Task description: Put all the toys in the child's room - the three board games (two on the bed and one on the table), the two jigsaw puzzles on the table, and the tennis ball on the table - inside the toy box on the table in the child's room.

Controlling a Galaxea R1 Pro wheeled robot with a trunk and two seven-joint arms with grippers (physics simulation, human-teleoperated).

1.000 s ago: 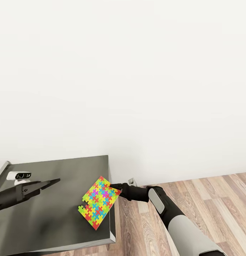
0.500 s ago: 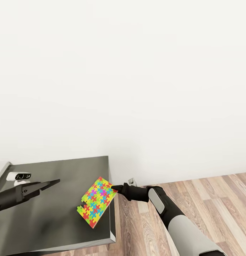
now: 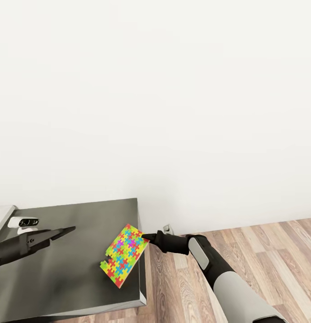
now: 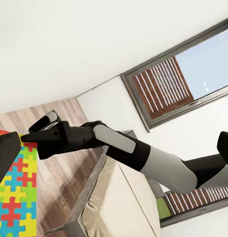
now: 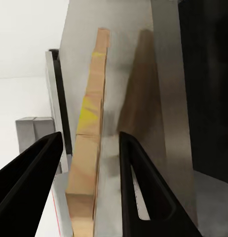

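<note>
A colourful jigsaw puzzle [image 3: 124, 255] hangs tilted over the right end of the dark table [image 3: 61, 269]. My right gripper [image 3: 145, 236] is shut on its upper right corner, reaching in from beyond the table's right edge. In the right wrist view the jigsaw puzzle [image 5: 89, 148] shows edge-on as a tan slab between the two black fingers [image 5: 30, 182]. My left gripper [image 3: 69, 230] hovers over the table left of the puzzle, open and holding nothing. The left wrist view catches the jigsaw puzzle [image 4: 13, 197] and the right gripper [image 4: 32, 138].
A pale grey object [image 3: 0, 214] pokes in at the table's far left. A white wall [image 3: 173, 112] rises right behind the table. Wooden floor [image 3: 263, 251] lies to the right of the table's edge.
The puzzle has shifted slightly in the right gripper's hold, its lower edge a little higher. The left arm has stayed put.
</note>
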